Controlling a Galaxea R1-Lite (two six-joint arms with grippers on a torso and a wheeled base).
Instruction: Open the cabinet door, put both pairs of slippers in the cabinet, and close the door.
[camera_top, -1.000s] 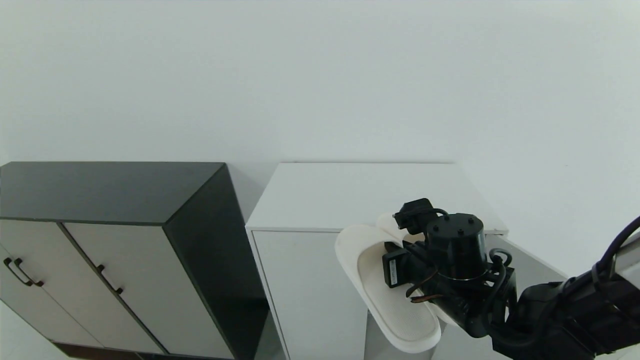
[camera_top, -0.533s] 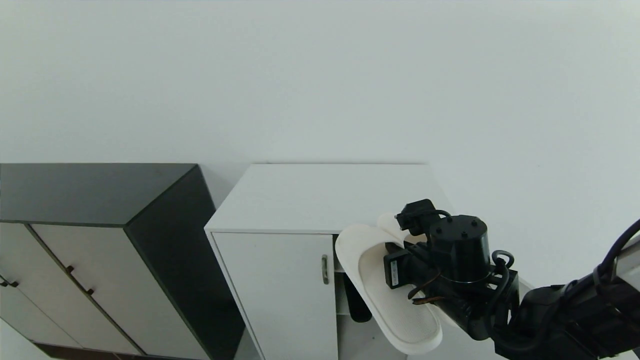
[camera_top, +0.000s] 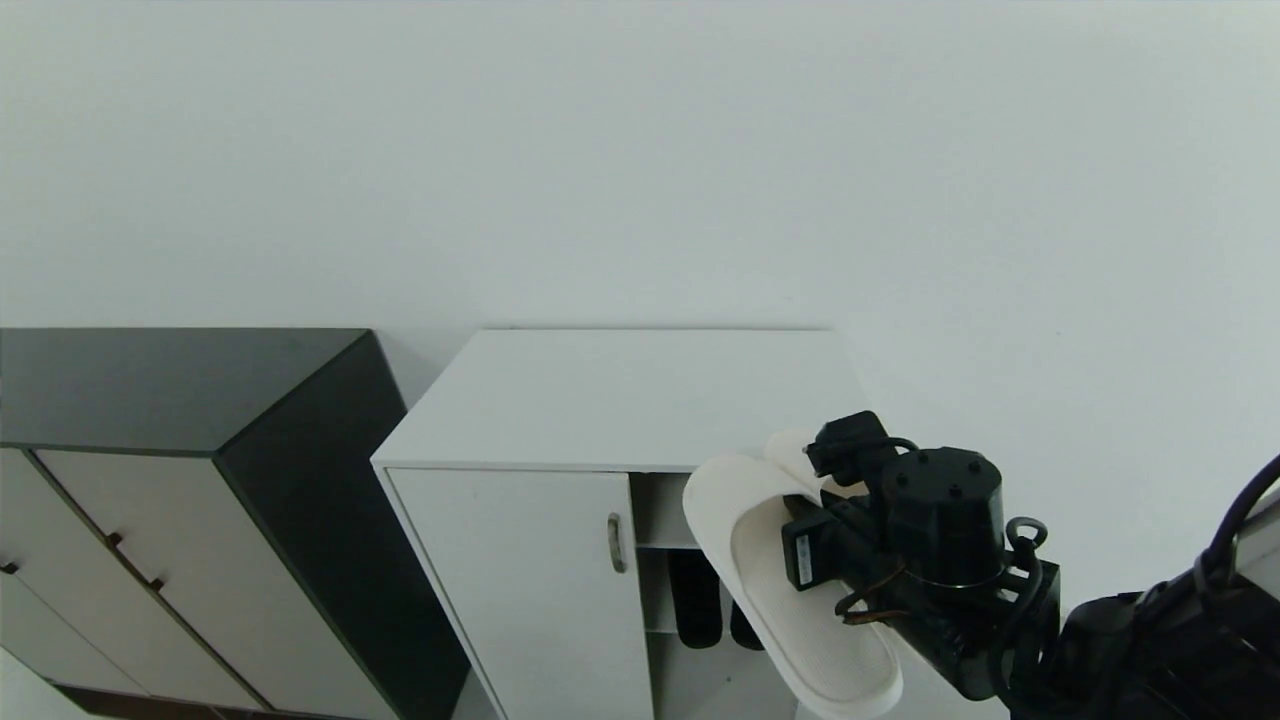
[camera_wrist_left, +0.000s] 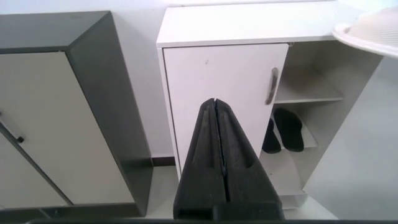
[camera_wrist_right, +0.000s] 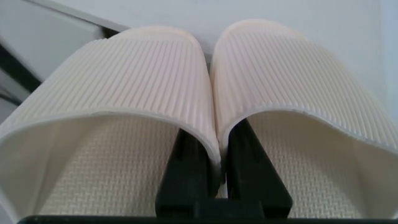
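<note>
White slippers (camera_top: 800, 620) held before the open white cabinet (camera_top: 600, 400)

Both slippers are grasped as a pair by the right gripper (camera_wrist_right: 214, 162), its fingers (camera_wrist_right: 186, 177) clenched on the two inner walls, and part of the open right compartment is covered by them. Black slippers (camera_wrist_left: 285, 129) are seen inside, below the upper shelf (camera_wrist_left: 308, 93). The left door (camera_top: 520, 580) is shut. The left gripper (camera_wrist_left: 215, 109) is held with fingers pressed together. A dark cabinet (camera_top: 190, 385) stands just beside.
</note>
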